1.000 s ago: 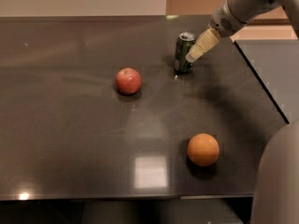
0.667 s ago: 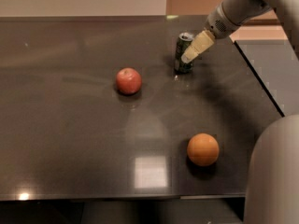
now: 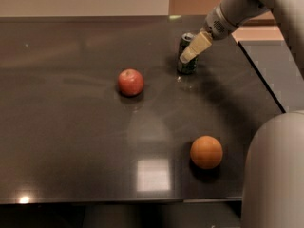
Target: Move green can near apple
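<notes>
The green can point(image 3: 187, 67) stands upright at the far right of the dark table point(image 3: 71, 141). My gripper point(image 3: 189, 53) comes in from the upper right on the grey arm and is right at the can, its cream tip covering part of the can's front. The red apple point(image 3: 130, 82) lies on the table well to the left of the can and a little nearer to the camera, apart from both can and gripper.
An orange fruit point(image 3: 206, 152) lies near the table's front right. The table's right edge point(image 3: 266, 84) runs well to the right of the can. A large grey part of the robot point(image 3: 275, 175) fills the lower right corner.
The gripper has shifted a little to the left, across the front of the can. The can, apple and orange have stayed where they were.
</notes>
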Available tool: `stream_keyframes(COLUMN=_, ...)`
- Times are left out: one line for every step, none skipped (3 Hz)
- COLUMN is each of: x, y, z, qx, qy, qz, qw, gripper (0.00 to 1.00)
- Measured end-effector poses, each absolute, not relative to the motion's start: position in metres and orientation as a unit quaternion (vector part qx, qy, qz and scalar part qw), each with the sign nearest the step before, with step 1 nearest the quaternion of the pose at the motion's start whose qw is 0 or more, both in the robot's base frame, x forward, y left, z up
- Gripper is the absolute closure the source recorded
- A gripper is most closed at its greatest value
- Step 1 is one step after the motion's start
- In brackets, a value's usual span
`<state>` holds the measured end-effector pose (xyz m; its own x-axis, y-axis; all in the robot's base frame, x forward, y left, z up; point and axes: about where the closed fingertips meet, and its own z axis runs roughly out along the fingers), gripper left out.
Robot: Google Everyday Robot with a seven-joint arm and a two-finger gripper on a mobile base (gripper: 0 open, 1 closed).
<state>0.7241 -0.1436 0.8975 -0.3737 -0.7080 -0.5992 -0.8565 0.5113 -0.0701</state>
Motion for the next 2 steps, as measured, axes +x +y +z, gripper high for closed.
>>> stream_keyframes(x=0.7229, y=-0.1396, z=0.8973, qx=-0.48, qy=0.818, qz=0.131, qw=0.289, gripper=0.41)
stream_keyframes(x=0.718, y=-0.135, z=0.9016, qx=-0.489, qy=0.812, qz=0.133, qw=0.29, gripper=0.65)
